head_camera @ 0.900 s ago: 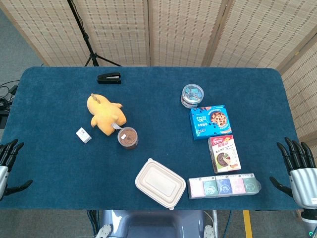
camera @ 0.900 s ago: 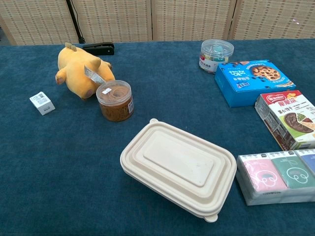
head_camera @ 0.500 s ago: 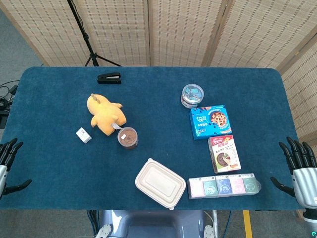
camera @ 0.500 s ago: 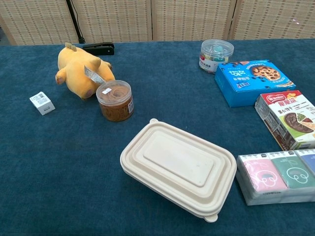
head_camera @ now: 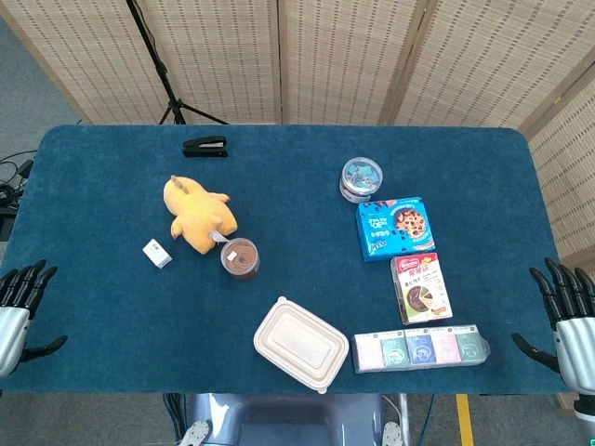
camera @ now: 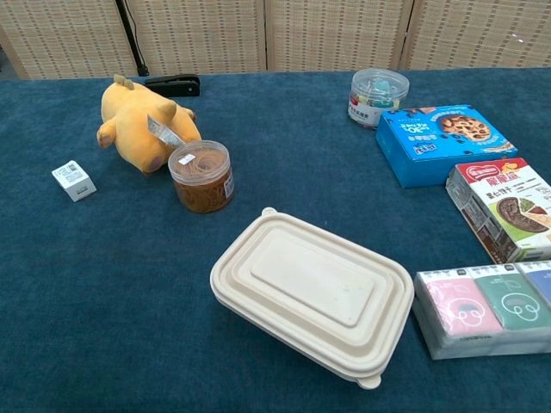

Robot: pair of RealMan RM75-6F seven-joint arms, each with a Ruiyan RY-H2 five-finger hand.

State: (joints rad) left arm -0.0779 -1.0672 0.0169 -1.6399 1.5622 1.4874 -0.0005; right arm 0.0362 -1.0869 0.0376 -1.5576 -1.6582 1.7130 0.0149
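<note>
Tissue pack [head_camera: 421, 348] lies near the empty, spread right hand [head_camera: 572, 325].

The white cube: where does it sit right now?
In the head view, the white cube lies on the table's left half, just left of the yellow plush toy, apart from it.

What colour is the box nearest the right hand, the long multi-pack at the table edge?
The multi-pack shows pastel panels, pink, green and blue, clearest in the head view.

A staged robot test room: woven folding screens [head_camera: 325, 56] wall off a blue cloth-covered tabletop [head_camera: 112, 316], with a tripod stand [head_camera: 163, 79] and cables [head_camera: 9, 177] behind.
</note>
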